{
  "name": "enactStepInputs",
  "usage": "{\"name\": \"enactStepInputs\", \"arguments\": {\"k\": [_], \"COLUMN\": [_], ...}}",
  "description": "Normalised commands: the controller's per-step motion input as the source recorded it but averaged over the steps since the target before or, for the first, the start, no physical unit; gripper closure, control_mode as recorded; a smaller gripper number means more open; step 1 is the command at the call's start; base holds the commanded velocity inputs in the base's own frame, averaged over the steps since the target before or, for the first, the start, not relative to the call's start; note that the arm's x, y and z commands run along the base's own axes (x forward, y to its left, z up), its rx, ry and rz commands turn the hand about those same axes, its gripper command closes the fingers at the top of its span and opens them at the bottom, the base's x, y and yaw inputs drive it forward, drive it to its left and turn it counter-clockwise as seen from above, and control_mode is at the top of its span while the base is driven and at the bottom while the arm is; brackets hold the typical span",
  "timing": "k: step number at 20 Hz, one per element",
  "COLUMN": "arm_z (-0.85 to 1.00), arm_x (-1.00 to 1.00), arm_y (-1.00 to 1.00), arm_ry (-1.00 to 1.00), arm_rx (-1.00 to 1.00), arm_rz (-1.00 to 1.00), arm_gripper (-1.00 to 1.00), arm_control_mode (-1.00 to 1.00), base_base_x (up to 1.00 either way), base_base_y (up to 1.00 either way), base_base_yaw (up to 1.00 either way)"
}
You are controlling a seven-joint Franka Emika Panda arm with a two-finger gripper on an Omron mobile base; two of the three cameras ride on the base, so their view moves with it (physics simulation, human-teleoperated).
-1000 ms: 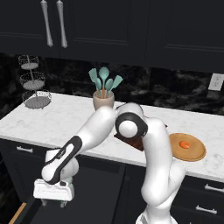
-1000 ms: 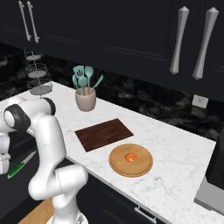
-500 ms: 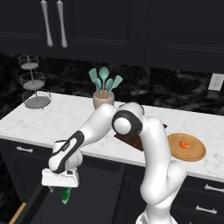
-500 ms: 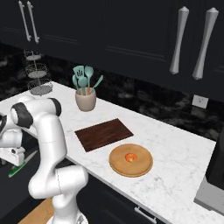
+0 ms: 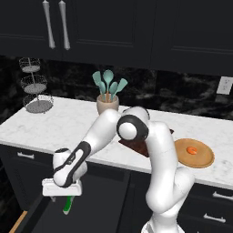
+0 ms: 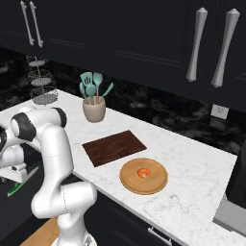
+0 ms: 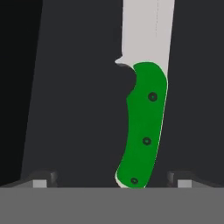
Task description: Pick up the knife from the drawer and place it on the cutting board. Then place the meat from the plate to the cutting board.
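Left base view: you're on step one, the knife pickup. Your gripper (image 5: 62,196) is down inside the open drawer (image 5: 98,207), below the counter edge and left of the board (image 5: 142,146). The knife (image 5: 68,205) shows as a green handle poking out just under the hand. The plate (image 5: 194,153) sits right of the board, near it, with the meat (image 5: 192,150) on it. Nothing is on the board yet.

Right base view: the gripper (image 6: 18,173) is low in the drawer (image 6: 13,204), well left of the board (image 6: 114,147). The knife (image 6: 19,183) lies flat on the drawer floor, just under the hand. The plate (image 6: 143,176) lies just in front of the board, the meat (image 6: 142,172) at its middle.

Hand view: the knife (image 7: 143,127) lies straight ahead on the drawer (image 7: 74,109) floor, handle nearest you, blade pointing away. The fingertips (image 7: 40,181) stand wide apart with the handle end between them, nearer the right tip; the jaws are open and hold nothing.

Next, as I judge it: drop a little, centre the handle, close on it, lift clear of the drawer, then carry it to the board. The meat comes after.
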Motion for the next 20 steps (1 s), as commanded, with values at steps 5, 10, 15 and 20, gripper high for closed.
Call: {"name": "enactStepInputs", "arguments": {"k": [5,10,15,20], "arm_z": [0.00,0.00,-0.10,-0.24], "arm_x": [0.02,0.00,0.16,0.35], "arm_y": [-0.21,-0.34,-0.08,0.00], "arm_ry": [0.00,0.00,0.00,0.00], "arm_rx": [0.00,0.00,0.00,0.00], "arm_rz": [0.01,0.00,0.00,0.00], "arm_gripper": [-1.00,-1.00,-1.00,-1.00], "arm_control_mode": [-1.00,-1.00,-1.00,-1.00], "base_base_x": [0.00,0.00,0.00,0.00], "base_base_y": [0.00,0.00,0.00,0.00], "base_base_yaw": [0.00,0.00,0.00,0.00]}}
